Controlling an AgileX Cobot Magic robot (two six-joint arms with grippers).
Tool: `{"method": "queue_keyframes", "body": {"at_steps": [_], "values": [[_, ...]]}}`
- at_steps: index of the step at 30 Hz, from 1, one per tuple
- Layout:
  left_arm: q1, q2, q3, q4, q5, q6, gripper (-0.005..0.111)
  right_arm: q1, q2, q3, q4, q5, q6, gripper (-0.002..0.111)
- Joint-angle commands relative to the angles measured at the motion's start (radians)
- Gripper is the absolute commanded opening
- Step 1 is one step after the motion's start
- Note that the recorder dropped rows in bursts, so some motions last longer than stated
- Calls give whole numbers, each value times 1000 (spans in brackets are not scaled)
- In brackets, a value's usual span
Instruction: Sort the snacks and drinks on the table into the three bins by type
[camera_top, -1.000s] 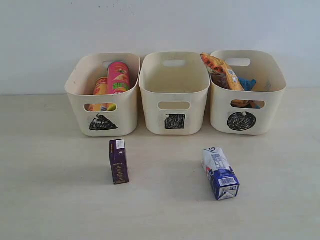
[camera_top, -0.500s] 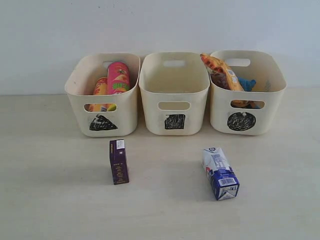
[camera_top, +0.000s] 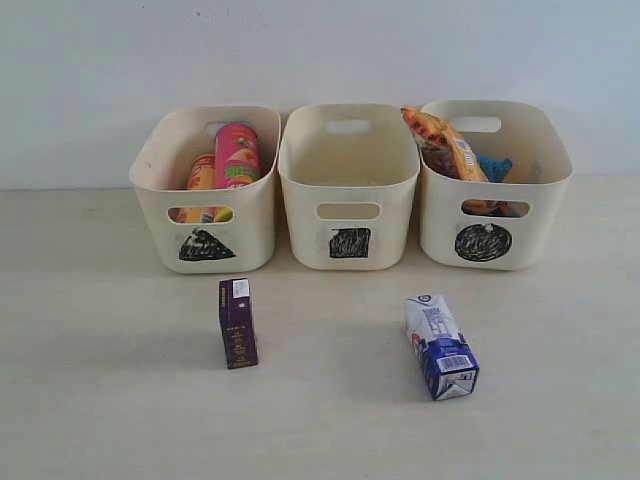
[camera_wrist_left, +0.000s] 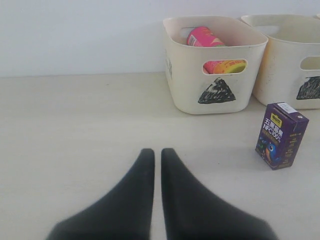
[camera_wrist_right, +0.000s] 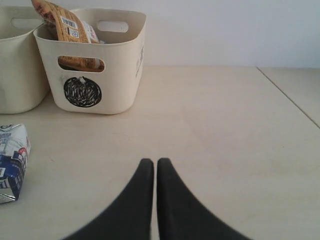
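Three cream bins stand in a row at the back of the table (camera_top: 100, 400). The triangle bin (camera_top: 160, 180) holds a pink chip tube (camera_top: 237, 152) and an orange-yellow tube (camera_top: 201, 175). Nothing shows inside the square bin (camera_top: 348, 215). The circle bin (camera_top: 545, 180) holds an orange foil bag (camera_top: 445, 140) and a blue bag (camera_top: 494, 166). A dark purple carton (camera_top: 238, 323) stands upright in front of the triangle bin. A white and blue carton (camera_top: 441, 346) lies before the circle bin. My left gripper (camera_wrist_left: 157, 152) and right gripper (camera_wrist_right: 151, 162) hover shut and empty, outside the exterior view.
A pale wall runs behind the bins. In the right wrist view a seam (camera_wrist_right: 287, 95) crosses the tabletop to the right of the circle bin (camera_wrist_right: 125, 55). The purple carton (camera_wrist_left: 281, 135) is off to the side of my left gripper, the white and blue carton (camera_wrist_right: 12, 160) beside my right.
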Motion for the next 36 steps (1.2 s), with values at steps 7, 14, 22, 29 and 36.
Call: {"method": "queue_keyframes", "body": {"at_steps": [7, 14, 22, 29, 36], "values": [[2, -2, -4, 0, -4, -9, 4, -5, -5, 5, 5, 10, 0, 0], [2, -2, -4, 0, -4, -9, 4, -5, -5, 5, 5, 29, 0, 0], [2, -2, -4, 15, -13, 4, 4, -5, -5, 5, 5, 29, 0, 0], [2, -2, -4, 59, -47, 59, 4, -5, -5, 5, 5, 29, 0, 0], [2, -2, -4, -10, -187, -7, 4, -5, -5, 5, 5, 29, 0, 0]]}}
